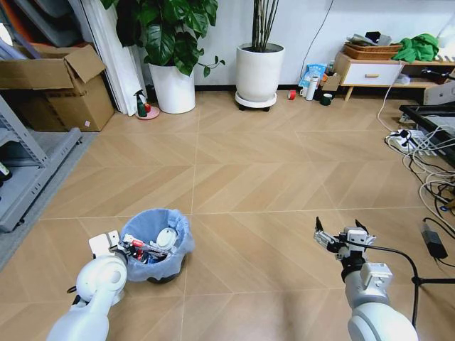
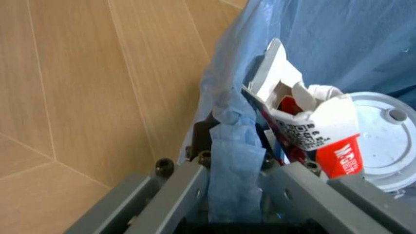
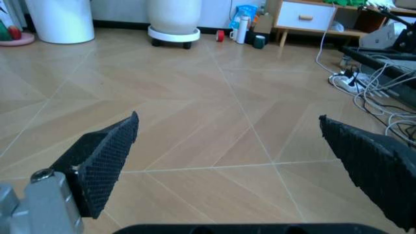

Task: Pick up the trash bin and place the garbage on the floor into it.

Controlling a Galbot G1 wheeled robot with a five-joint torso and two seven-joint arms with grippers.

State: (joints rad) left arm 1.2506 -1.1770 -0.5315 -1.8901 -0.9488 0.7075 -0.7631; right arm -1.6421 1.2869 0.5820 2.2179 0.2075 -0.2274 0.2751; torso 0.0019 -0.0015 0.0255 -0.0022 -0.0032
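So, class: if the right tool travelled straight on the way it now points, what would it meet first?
The right tool is open and aims across bare wooden floor. Nothing lies close ahead; the way looks free until the far wall, where the wheeled white plant pot stands roughly in line, though depth is hard to judge.

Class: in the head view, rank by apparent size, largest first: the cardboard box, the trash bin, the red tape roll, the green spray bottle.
1. cardboard box
2. trash bin, though nearer the camera, so unsure
3. green spray bottle
4. red tape roll
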